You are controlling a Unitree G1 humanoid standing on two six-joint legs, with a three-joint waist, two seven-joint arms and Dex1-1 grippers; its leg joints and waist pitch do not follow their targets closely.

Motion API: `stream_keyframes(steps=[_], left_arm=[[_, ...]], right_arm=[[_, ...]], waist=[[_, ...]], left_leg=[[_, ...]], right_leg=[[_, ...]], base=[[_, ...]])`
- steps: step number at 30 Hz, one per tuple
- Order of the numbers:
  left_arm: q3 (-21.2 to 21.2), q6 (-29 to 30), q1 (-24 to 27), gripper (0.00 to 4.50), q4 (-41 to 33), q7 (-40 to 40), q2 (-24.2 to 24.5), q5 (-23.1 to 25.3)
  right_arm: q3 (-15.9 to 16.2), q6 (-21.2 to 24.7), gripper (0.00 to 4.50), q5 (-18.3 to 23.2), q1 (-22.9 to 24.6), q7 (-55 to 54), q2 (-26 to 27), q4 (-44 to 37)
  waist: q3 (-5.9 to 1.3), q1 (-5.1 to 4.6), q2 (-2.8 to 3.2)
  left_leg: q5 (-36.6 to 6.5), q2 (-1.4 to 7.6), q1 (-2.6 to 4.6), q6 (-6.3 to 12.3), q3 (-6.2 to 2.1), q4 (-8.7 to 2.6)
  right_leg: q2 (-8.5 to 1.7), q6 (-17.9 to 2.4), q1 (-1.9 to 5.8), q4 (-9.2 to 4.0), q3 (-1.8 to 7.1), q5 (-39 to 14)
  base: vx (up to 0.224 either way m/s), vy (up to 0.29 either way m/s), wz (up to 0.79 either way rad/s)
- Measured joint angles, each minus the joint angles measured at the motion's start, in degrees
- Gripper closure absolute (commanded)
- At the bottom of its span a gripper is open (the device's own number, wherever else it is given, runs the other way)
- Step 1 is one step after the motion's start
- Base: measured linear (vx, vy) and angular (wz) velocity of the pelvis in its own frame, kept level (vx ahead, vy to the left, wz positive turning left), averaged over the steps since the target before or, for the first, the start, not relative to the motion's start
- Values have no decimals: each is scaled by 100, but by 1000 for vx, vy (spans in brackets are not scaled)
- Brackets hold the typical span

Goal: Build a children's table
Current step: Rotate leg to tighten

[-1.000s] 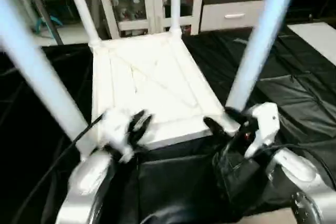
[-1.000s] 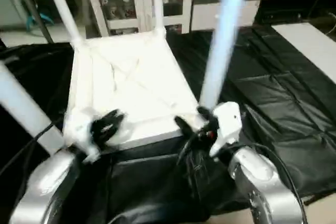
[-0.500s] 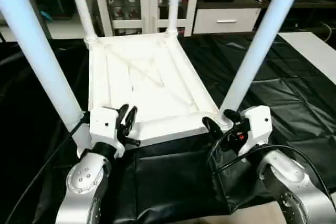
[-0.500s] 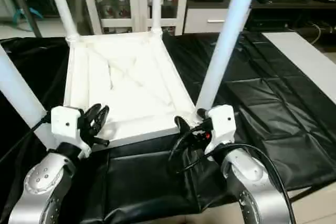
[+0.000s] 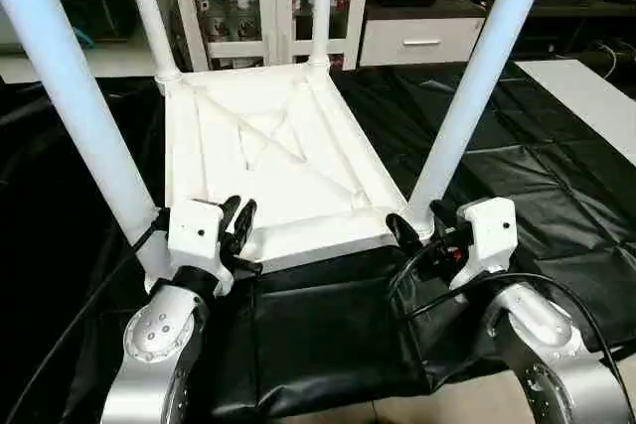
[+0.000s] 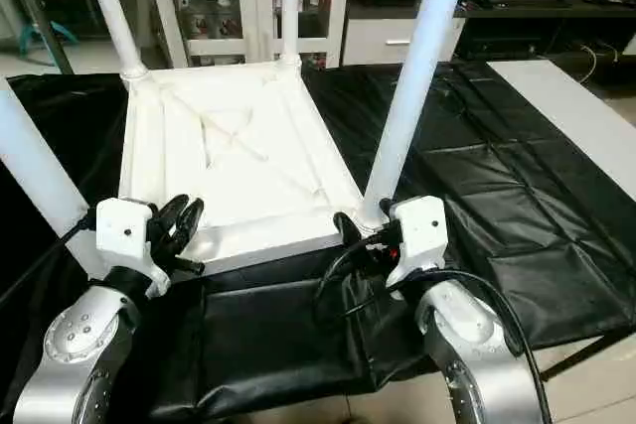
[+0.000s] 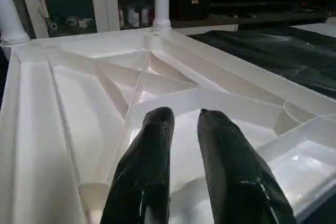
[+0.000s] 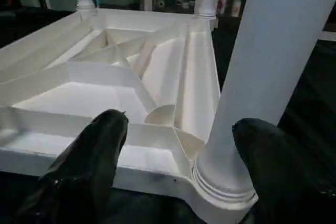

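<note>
We see the children's table [image 5: 278, 161] lying upside down on the black sheet [image 5: 517, 166], its near edge just ahead of both grippers. Our left gripper [image 5: 239, 228] has its fingers nearly pressed together above the ribbed underside, while our right gripper [image 5: 425, 227] is spread around the base of the near right leg [image 5: 475, 86]. The table is white plastic, X-ribbed, with four legs standing up.

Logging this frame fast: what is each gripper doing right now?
Left gripper: nearly shut, holding nothing, over the tabletop.
Right gripper: open, straddling the near right leg.

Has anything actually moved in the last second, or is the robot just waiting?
The view itself shifted; things barely moved. The upside-down white plastic table top lies on the black sheet as before, all four white tube legs standing in it. The left gripper and right gripper stay at its near edge, holding nothing.
</note>
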Motion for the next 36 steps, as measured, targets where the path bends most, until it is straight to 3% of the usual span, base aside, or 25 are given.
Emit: stream_keyframes(steps=[1, 4, 6, 7, 8, 9, 10, 11, 12, 13, 14, 15, 16, 17, 19, 22, 23, 24, 25, 26, 28, 29, 31, 33, 36], left_arm=[[-25, -4, 26, 343, 7, 3, 3, 1], [-89, -21, 39, 343, 11, 9, 26, 5], [-114, -23, 65, 343, 17, 48, 28, 58], [-114, -24, 103, 343, 19, 78, 33, 65], [-117, -38, 107, 343, 26, 90, 52, 73], [-177, -68, 31, 343, 58, 105, 108, 110], [-236, -231, -11, 343, 51, 178, 87, 190], [-203, -408, -13, 343, 12, 271, 63, 265], [-120, -498, 170, 343, -20, 369, 19, 326], [-100, -497, 356, 343, 145, 417, 12, 353], [-91, -489, 388, 343, 220, 464, -8, 371], [-94, -500, 373, 343, 228, 500, -28, 396], [-91, -514, 326, 343, 228, 514, -22, 404], [-90, -522, 259, 343, 227, 517, 0, 404], [-58, -549, 118, 343, 231, 607, 67, 451], [-106, -728, -112, 343, 409, 774, 55, 663], [-123, -762, -184, 343, 473, 836, 32, 728], [-143, -775, -240, 343, 531, 878, 22, 755], [-155, -778, -285, 343, 568, 897, 6, 778], [-167, -776, -421, 343, 679, 908, -22, 780], [-169, -774, -570, 343, 750, 902, -40, 693], [-145, -773, -598, 343, 756, 908, -41, 669], [-82, -740, -615, 343, 767, 1019, -37, 703], [-78, -671, -613, 343, 830, 1086, -64, 738], [-168, -624, -622, 343, 824, 1117, -172, 751]], right_arm=[[4, -8, 77, -3, 0, 0, 2, 18], [6, -60, 77, -9, -20, -1, -5, 103], [26, -71, 77, -47, -15, -1, -5, 188], [46, -84, 77, -54, -14, 2, 0, 201], [60, -133, 77, -71, -4, 5, 16, 197], [35, -192, 77, -106, 147, 3, 29, 179], [2, -197, 77, -120, 251, 2, -7, 181], [-9, -209, 77, -124, 142, 0, -28, 192], [58, -228, 77, -127, -57, 3, -58, 239], [46, -340, 77, -175, -36, -27, -2, 203], [58, -384, 77, -212, 62, -37, 17, 216], [63, -385, 77, -228, 104, -39, 9, 258], [61, -391, 77, -231, 93, -45, 28, 332], [62, -393, 77, -230, 70, -49, 70, 380], [65, -440, 77, -232, 1, -63, 120, 398], [30, -589, 77, -301, -229, -168, 119, 449], [8, -619, 77, -314, -240, -190, 121, 467], [-14, -629, 77, -322, -236, -214, 124, 491], [-36, -632, 77, -331, -238, -244, 121, 526], [-108, -638, 77, -344, -237, -293, 139, 586], [-157, -638, 77, -340, -259, -393, 298, 635], [-156, -635, 77, -335, -258, -409, 332, 636], [-157, -624, 77, -332, -329, -451, 329, 669], [-190, -623, 77, -340, -369, -455, 255, 681], [-294, -602, 77, -337, -369, -426, 129, 704]], waist=[[-86, 12, 7], [-168, 58, 94], [-151, 67, 130], [-115, 38, 199], [-65, 62, 241], [23, 245, 246], [-8, 642, 40], [-120, 788, -243], [-115, 784, -211], [-66, 857, -43], [-24, 903, 11], [36, 942, 38], [80, 954, 68], [83, 915, 126], [87, 771, 116], [92, 554, 120], [80, 475, 55], [101, 425, 90], [84, 332, 56], [100, 228, 97], [141, 15, 172], [151, -20, 196], [127, -16, 116], [91, 4, 27], [80, 192, -43]], left_leg=[[113, 8, -184, 97, 8, 57], [218, 58, -606, 245, -34, 186], [217, 98, -664, 246, -10, 221], [187, 156, -640, 200, -28, 228], [186, 208, -611, 190, -8, 211], [186, 252, -532, 186, 195, 182], [188, 288, -503, 183, 488, 143], [142, 320, -586, 83, 681, 297], [-125, 385, -777, -342, 574, 969], [-284, 226, -591, -244, -42, 1433], [-588, 94, -386, -263, -378, 1461], [-748, -10, -216, -327, -556, 1442], [-876, -57, -59, -352, -615, 1302], [-875, -51, 7, -362, -585, 1110], [-838, -52, 56, -343, -538, 787], [-692, -86, 158, -284, -423, 562], [-691, -127, 201, -286, -411, 497], [-690, -189, 201, -288, -463, 415], [-689, -224, 203, -290, -505, 341], [-675, -275, 176, -313, -646, 280], [-554, -337, 156, -334, -940, 237], [-394, -347, 154, -278, -1033, 225], [-178, -340, 135, -244, -1041, 220], [-190, -344, 126, -271, -1102, 101], [-351, -298, 145, -159, -780, 259]], right_leg=[[32, 13, -163, 14, -15, 140], [68, -2, -478, -72, -79, 363], [31, -22, -518, -115, -185, 382], [-5, 79, -496, -118, -325, 273], [-25, 105, -427, 123, -404, -73], [-63, -33, -438, 1186, -555, -694], [37, -88, -121, 1759, -547, -1237], [195, -280, 32, 2007, -218, -1924], [295, -243, -88, 2248, -78, -2167], [441, -257, 15, 2285, 5, -2170], [526, -257, 70, 2219, 107, -2161], [577, -248, 91, 2124, 202, -2149], [573, -219, 106, 1948, 260, -2112], [556, -252, 165, 1757, 260, -1975], [524, -297, 321, 1222, 201, -1575], [286, -77, 484, 752, 9, -993], [239, -21, 519, 675, -3, -951], [195, -17, 577, 588, -57, -948], [150, -19, 595, 496, -130, -946], [144, -43, 671, 368, -240, -930], [228, -200, 722, 383, -313, -950], [286, -291, 736, 523, -279, -1007], [308, -126, 715, 819, -167, -1144], [364, -181, 650, 821, -155, -1146], [278, -233, 515, 723, -171, -1065]], base=[[-72, -16, 6], [-89, 12, -2], [-119, 18, -5], [-186, 23, -12], [-260, 42, 0], [-344, -43, 13], [-246, -54, 20], [-11, -232, 36], [52, -154, 54], [52, -154, 54], [-115, 26, 52], [-188, 91, 33], [-188, 91, 33], [-165, 123, 20], [-125, 138, 14], [-93, 141, -9], [-72, 102, -10], [0, 0, 0], [-46, 64, 6], [-47, 39, 21], [-73, 20, 28], [-68, -44, 13], [-65, -138, -4], [-63, -200, -11], [-26, -160, -21]])
